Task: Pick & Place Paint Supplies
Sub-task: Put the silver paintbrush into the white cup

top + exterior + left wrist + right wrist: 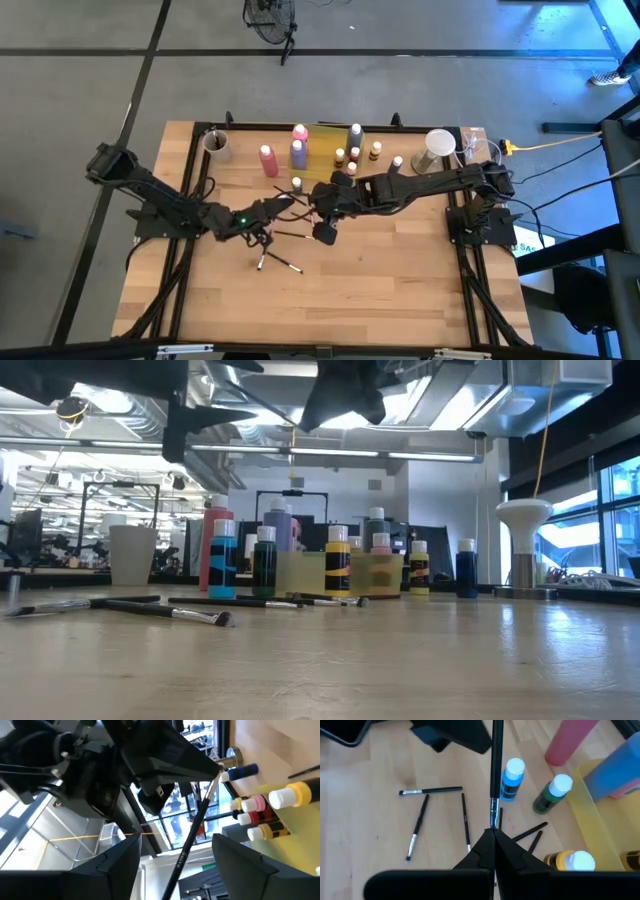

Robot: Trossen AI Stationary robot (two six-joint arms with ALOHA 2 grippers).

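Dark and thin, a brush (pixel 495 765) hangs above mid-table, its bristle end clamped in the right gripper (pixel 494 831). The left gripper (pixel 175 850) has its fingers spread around the brush handle, not visibly touching. More brushes (pixel 417 826) lie on the wooden table (pixel 400 270) beside blue bottle (pixel 511 779).

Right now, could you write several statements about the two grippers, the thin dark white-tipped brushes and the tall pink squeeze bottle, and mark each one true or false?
1. The right gripper is shut on a thin dark brush. True.
2. The left gripper is shut on a bottle. False: its fingers stand apart, with the held brush passing between them.
3. No brush lies on the light wooden table. False: several loose brushes lie there.
4. The tall pink squeeze bottle stands upright. True.
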